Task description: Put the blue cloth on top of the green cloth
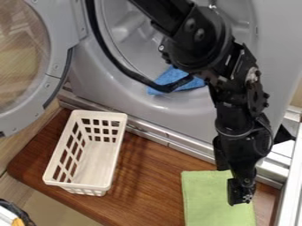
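Observation:
The black gripper (235,184) hangs over the upper right part of the green cloth (206,201), hiding some of it; whether it touches the cloth I cannot tell. That green cloth lies flat on the brown wooden surface at the lower right. Farther back, the blue cloth (167,79) rests crumpled at the lower lip of the round machine opening, apart from the green one. Part of the blue cloth is hidden behind the arm and its black cable.
A white slotted basket (114,164) stands on the wooden surface (150,176), left of the green cloth. The machine's round door (52,75) stands open at the upper left. A metal ledge (177,143) runs along the machine's base, and white rails edge the right side.

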